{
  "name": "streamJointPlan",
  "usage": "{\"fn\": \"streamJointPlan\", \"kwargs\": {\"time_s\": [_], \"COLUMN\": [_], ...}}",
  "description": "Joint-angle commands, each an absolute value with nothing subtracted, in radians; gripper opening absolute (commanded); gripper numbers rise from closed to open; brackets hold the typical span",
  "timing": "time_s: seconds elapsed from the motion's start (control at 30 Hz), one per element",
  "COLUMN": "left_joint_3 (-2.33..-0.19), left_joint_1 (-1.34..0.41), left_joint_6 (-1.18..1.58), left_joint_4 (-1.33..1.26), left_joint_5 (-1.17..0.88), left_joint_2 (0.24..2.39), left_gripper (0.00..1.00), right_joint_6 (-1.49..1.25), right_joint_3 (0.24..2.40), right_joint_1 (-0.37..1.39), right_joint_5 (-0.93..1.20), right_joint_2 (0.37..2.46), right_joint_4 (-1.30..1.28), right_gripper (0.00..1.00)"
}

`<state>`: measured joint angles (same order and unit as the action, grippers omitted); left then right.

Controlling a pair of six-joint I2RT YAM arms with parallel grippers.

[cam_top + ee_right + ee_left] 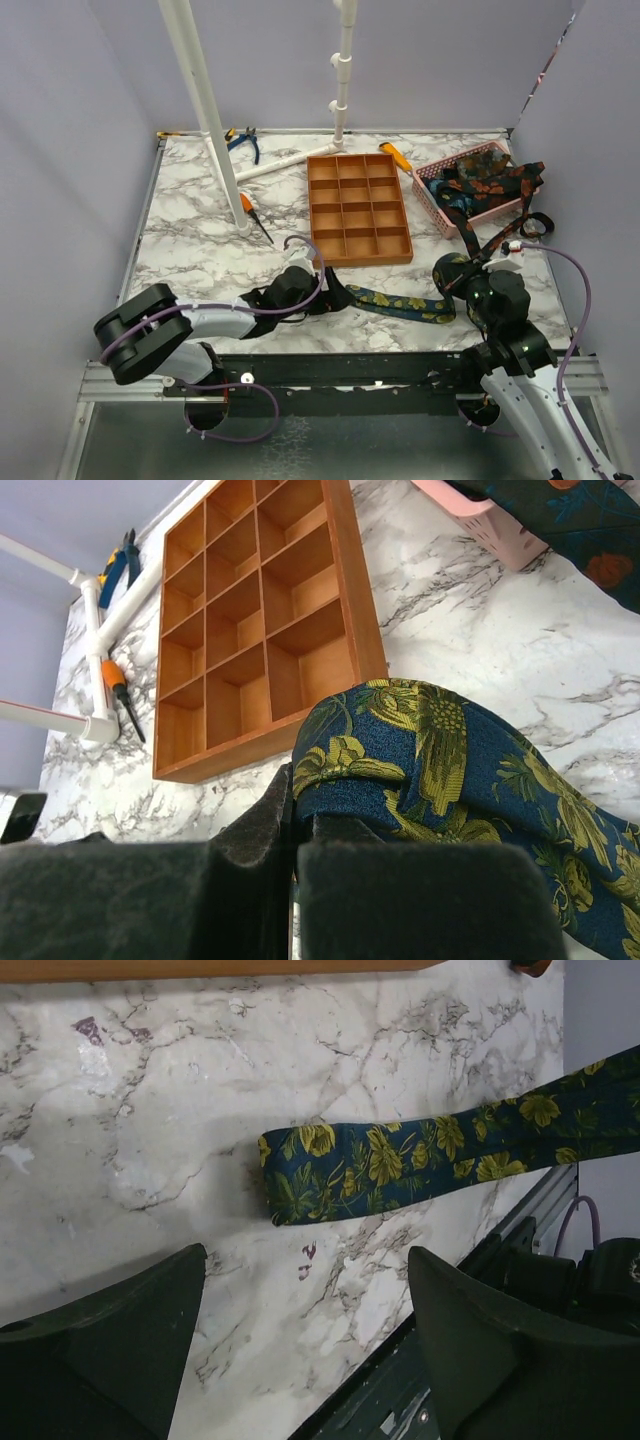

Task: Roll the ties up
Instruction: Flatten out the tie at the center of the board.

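The marble table (200,250) carries everything. The biggest thing on it, the orange tray (311,210) of small compartments, sits just beyond the two grippers and roughly between them, probably where finished rolls are meant to go. Beyond the right gripper (452,272), a little to its outer side, stands the pink basket (432,205). The other ties (485,180) are heaped in it and spill over the rim, one trailing down toward that gripper. The tie (400,303) being worked, dark blue with yellow flowers, runs along the near edge from one gripper to the other. The right gripper's jaws are pressed together on it partway along, and in its wrist view the cloth humps up over the fingers (400,900). I take this pinch to be an anchor that holds the slack strip up. The left gripper (305,1258) hangs low over one end with its jaws wide apart and nothing between them. The tie's blunt tip lies on the marble just ahead of its fingertips, not touching — placed, I judge, so the jaws can come down on the tip and start the roll. No turn of cloth shows there yet. Smallest are the screwdriver (250,212) and pliers (243,140), well beyond the left gripper and apparently not involved.
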<state>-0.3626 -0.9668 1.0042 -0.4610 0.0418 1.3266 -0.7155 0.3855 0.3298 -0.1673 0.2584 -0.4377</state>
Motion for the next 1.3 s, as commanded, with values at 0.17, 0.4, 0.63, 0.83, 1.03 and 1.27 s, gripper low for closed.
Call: {"fn": "streamJointPlan", "kwargs": {"time_s": [0.17, 0.4, 0.63, 0.83, 1.03, 1.27], "left_joint_3": [-0.478, -0.483, -0.425, -0.318, -0.244, -0.136], "left_joint_1": [-0.924, -0.916, -0.916, -0.915, -0.914, -0.912], "left_joint_6": [1.004, 1.000, 0.963, 0.906, 0.938, 1.035], "left_joint_4": [-0.598, -0.594, -0.581, -0.303, 0.061, 0.281], "left_joint_5": [-0.094, -0.064, -0.036, 0.175, 0.398, 0.454], "left_joint_2": [1.574, 1.635, 1.575, 1.230, 0.793, 0.469], "left_gripper": [0.67, 0.39, 0.00, 0.00, 0.00, 0.00], "right_joint_6": [-0.708, -0.702, -0.706, -0.707, -0.755, -0.857], "right_joint_3": [0.390, 0.388, 0.408, 0.433, 0.420, 0.386], "right_joint_1": [0.328, 0.328, 0.328, 0.328, 0.328, 0.329], "right_joint_5": [-0.138, -0.129, -0.125, -0.151, -0.203, -0.242], "right_joint_2": [0.247, 0.239, 0.245, 0.285, 0.322, 0.435], "right_joint_4": [-0.432, -0.427, -0.436, -0.453, -0.448, -0.399], "right_gripper": [0.00, 0.00, 0.00, 0.02, 0.45, 0.77]}}
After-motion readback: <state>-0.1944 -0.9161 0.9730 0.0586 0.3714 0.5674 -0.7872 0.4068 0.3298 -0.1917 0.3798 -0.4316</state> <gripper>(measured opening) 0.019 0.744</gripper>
